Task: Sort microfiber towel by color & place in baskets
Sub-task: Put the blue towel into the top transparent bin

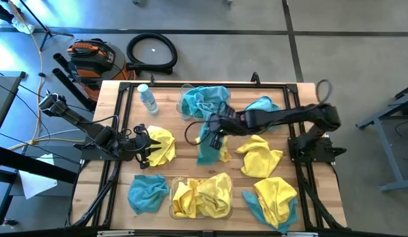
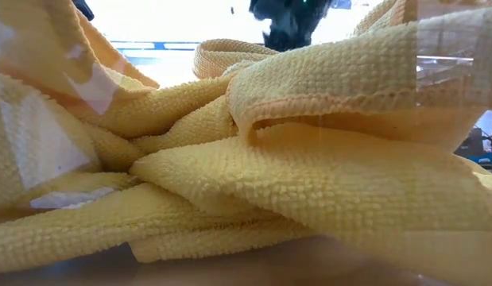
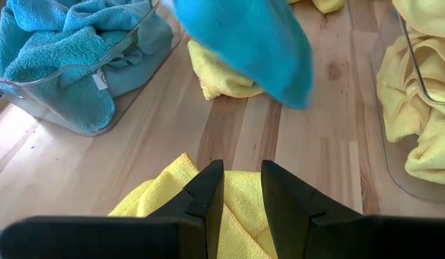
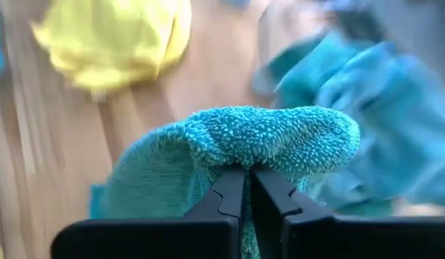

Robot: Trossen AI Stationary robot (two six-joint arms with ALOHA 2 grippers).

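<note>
High view: right gripper (image 1: pixel 213 128) clamped on a teal towel (image 1: pixel 207 150), carried, apparently, toward the teal-filled basket (image 1: pixel 184 108); left gripper (image 1: pixel 145 146) parted slightly, empty.

Two clear baskets are sitting on the table, one holding blue towels (image 1: pixel 202 100) and one holding yellow towels (image 1: pixel 202 195). One water bottle (image 1: pixel 147 99) is standing there. Two grippers are showing.
</note>
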